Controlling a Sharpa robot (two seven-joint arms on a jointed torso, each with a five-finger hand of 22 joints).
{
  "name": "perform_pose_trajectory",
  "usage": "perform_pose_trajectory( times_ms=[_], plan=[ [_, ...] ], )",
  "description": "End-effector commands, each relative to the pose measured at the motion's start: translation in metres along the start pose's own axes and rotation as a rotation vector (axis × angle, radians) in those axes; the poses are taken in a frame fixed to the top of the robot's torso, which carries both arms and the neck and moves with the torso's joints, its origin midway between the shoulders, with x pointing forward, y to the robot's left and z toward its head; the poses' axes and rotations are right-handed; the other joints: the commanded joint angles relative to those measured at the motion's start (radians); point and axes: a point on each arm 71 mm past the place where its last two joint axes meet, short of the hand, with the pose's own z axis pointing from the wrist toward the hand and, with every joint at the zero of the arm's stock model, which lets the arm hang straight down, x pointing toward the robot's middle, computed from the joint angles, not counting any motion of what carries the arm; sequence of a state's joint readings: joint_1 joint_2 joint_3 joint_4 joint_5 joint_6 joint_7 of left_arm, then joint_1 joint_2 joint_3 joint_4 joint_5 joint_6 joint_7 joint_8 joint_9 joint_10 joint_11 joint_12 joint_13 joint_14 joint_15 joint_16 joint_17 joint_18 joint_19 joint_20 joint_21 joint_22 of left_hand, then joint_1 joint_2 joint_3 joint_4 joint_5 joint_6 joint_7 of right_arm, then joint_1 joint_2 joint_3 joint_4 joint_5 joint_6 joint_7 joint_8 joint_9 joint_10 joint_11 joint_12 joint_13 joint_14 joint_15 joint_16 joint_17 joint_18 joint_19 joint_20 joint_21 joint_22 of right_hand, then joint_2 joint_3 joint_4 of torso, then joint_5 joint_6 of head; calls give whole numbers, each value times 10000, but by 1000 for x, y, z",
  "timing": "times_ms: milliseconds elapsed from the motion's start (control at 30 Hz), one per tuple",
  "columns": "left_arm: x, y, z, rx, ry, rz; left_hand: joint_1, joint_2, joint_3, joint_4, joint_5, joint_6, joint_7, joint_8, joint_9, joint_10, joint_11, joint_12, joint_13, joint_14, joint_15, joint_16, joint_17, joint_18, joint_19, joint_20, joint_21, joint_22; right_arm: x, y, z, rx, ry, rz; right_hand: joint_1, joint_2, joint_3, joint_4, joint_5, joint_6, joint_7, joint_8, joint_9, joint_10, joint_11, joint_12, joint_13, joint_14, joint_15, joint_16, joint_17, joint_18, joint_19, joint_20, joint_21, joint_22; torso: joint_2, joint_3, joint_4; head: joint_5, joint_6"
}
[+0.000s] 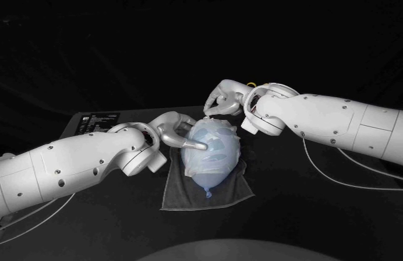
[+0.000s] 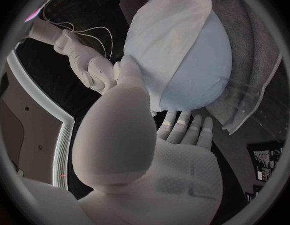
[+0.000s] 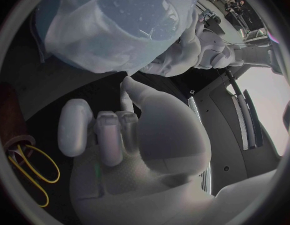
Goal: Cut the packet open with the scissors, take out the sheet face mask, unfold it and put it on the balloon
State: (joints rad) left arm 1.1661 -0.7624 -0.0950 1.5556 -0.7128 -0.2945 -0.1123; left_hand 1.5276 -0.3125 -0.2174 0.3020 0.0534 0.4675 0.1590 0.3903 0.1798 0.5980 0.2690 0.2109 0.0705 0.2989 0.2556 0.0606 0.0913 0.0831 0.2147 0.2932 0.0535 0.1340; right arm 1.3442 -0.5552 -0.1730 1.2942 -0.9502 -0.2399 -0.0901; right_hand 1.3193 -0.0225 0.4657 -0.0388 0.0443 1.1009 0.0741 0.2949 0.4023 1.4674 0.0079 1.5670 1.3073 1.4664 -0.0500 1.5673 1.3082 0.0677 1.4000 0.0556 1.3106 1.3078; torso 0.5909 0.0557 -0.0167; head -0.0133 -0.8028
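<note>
The far end of the balloon (image 1: 207, 176) shows in front of the right hand (image 1: 225, 101). I cannot tell whether that hand's thumb reaches the sheet mask (image 1: 214, 141); its index finger reaches out to the thumb tip, and its other fingers are curled into the palm with nothing in them. A yellow loop (image 3: 31, 172) beside that wrist is too cut off to name. A flat dark item with white print (image 1: 96, 121) at the table's far left is also hard to make out.

The pale blue balloon lies on its side, knot toward the robot. The white, translucent mask is spread over its upper part, slightly wrinkled, with its openings showing. The left hand (image 1: 172, 131) holds the balloon steady: its fingers are straight and apart, and its thumb lies against the mask's edge.

A dark grey towel (image 1: 228, 194) lies under the balloon on the black table (image 1: 319, 220). Behind the table there is only darkness.
</note>
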Motion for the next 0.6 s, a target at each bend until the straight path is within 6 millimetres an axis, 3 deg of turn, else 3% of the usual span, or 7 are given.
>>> perform_pose_trajectory(
  times_ms=[33,133,267,333,400,533,600],
  plan=[
    [9,1,0,-71,485,-9,55,67,48,0,6,86,1380,63,13,55,-6,61,-8,56,0,39,9,165,-18,-19,18,-15,0,-2,2,436,-105,-558,-134,-126,123,-124,44,-194,28,14,382,1034,-55,38,2635,1044,-80,35,2626,61,-71,-46,-100,82,-5,2,3,2,-11],
    [9,1,0,-76,492,-8,79,68,50,1,6,95,1380,72,16,59,-7,67,-9,90,-1,46,19,168,-17,-19,19,-14,0,-2,4,489,-212,-627,-198,-251,116,-270,40,-455,128,-52,402,1034,27,38,2635,1044,-33,35,2626,99,-179,-23,-271,-58,-3,6,-1,6,-15],
    [9,1,0,-81,498,-7,83,68,46,1,6,102,1380,79,19,61,-7,68,-9,105,-1,50,23,168,-16,-20,19,-13,-1,-2,7,531,-432,-551,-894,-694,-266,-78,37,-1552,662,-752,107,1034,481,38,2635,1044,354,35,2626,167,-493,219,-754,-451,-6,5,-1,7,-13],
    [9,1,0,-87,498,-7,83,68,46,1,6,102,1380,79,19,61,-7,68,-9,105,-1,50,23,168,-16,-20,19,-13,-2,-3,8,553,-628,-494,-1116,-800,-442,46,29,-1874,830,-967,12,1034,607,38,2635,1044,497,35,2626,213,-677,329,-1025,-672,-2,6,0,1,-3],
    [9,1,-1,-93,497,-6,92,69,48,1,5,111,1381,86,22,65,-6,72,-8,127,0,55,30,170,-13,-20,20,-11,-4,-5,8,601,-881,-471,-1223,-822,-586,157,34,-2094,920,-1124,-59,1034,731,38,2635,1044,596,35,2626,264,-830,437,-1255,-850,0,6,0,-3,1],
    [8,2,-1,-100,489,-7,92,69,48,1,5,111,1381,86,22,65,-6,72,-8,127,0,55,30,170,-13,-20,20,-11,-11,-11,2,614,-1352,-290,-1106,-652,-543,178,38,-2008,925,-1105,-59,1034,746,38,2635,1044,620,35,2626,285,-833,503,-1281,-855,3,3,5,-61,58],
    [8,2,-1,-102,485,-6,92,69,48,1,5,111,1381,86,22,65,-6,72,-8,127,0,55,30,170,-13,-20,20,-11,-13,-14,-3,582,-1466,-138,-1232,-729,-664,263,34,-1982,931,-1105,-63,1034,754,38,2635,1044,630,35,2626,313,-879,532,-1363,-920,4,4,4,-87,85]
  ],
)
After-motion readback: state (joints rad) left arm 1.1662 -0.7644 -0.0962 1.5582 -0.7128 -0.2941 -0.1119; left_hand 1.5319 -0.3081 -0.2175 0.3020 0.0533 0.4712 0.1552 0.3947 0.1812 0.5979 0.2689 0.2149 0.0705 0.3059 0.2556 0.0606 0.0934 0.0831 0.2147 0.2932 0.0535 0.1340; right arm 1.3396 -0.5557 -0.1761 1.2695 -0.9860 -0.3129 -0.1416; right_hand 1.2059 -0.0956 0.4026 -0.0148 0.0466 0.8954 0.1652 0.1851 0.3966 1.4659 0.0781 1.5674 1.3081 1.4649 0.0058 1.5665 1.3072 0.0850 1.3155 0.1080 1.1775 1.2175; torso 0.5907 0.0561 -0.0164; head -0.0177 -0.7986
